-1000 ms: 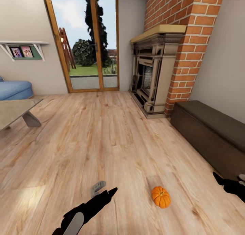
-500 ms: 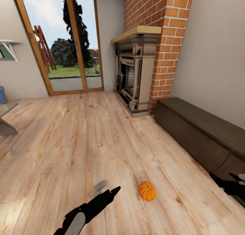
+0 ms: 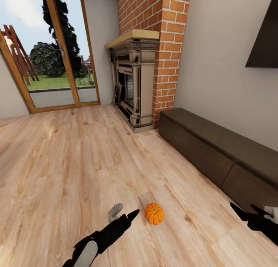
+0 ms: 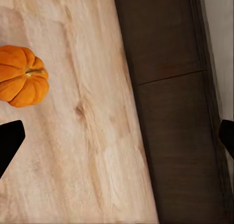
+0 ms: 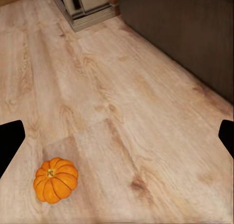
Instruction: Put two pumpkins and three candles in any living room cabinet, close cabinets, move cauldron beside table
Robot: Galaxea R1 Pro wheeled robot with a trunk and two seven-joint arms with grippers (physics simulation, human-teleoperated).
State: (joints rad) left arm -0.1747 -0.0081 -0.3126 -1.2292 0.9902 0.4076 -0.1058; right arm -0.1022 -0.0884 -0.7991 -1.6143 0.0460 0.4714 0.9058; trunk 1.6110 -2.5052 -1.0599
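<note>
Pumpkin sits on the wood floor just beside my left gripper, near the cabinet — both grippers spread, empty. I judge it light, rigid, ribbed; grasp across the belly.

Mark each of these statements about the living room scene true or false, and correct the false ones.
1. The pumpkin lies on the wooden floor. True.
2. The left pincer grips the pumpkin. False: it is beside the pumpkin, empty.
3. The cabinet stands along the wall beside the brick fireplace. True.
4. A cabinet front is pulled open. False: the fronts look closed.
5. The pumpkin sits on the cabinet top. False: it is on the floor.
</note>
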